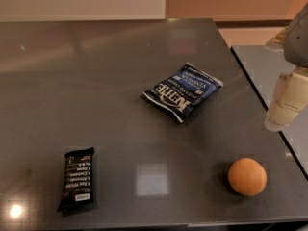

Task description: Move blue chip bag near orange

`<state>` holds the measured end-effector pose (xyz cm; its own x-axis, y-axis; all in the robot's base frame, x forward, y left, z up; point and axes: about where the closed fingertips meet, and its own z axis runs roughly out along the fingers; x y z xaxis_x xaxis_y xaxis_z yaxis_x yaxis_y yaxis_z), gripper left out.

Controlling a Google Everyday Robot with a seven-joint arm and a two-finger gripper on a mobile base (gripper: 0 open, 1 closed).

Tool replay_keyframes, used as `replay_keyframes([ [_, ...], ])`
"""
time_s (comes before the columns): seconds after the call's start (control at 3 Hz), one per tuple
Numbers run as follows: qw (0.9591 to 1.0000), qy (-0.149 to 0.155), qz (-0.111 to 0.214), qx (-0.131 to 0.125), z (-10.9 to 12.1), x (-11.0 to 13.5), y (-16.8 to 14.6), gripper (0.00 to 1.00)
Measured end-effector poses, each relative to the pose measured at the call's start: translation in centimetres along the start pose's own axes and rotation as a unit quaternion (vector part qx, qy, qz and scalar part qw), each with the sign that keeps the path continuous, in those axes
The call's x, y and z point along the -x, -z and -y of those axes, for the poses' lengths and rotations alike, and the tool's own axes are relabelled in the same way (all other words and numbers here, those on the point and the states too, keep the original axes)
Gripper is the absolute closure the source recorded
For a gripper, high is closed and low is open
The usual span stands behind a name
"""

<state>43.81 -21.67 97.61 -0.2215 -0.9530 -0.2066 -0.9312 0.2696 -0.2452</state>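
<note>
The blue chip bag (183, 91) lies flat on the dark grey table (96, 105), right of centre, its white "Kettle" lettering facing up. The orange (247, 176) sits near the table's front right corner, well apart from the bag. My gripper (288, 97) hangs at the right edge of the view, above the table's right edge, to the right of the bag and above the orange. It touches neither of them.
A black wrapped bar with white text (78, 178) lies near the front left of the table. A second grey surface (260, 66) stands beyond the table's right edge. A pale wall runs along the back.
</note>
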Motion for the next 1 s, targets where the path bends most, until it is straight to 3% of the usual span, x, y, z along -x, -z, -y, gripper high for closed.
replay_keyframes([
  [0.67, 1.0, 0.0, 0.0, 0.0, 0.0, 0.0, 0.0, 0.0],
  [1.0, 0.9982, 0.049, 0.027, 0.019, 2.6, 2.5, -2.7, 0.0],
])
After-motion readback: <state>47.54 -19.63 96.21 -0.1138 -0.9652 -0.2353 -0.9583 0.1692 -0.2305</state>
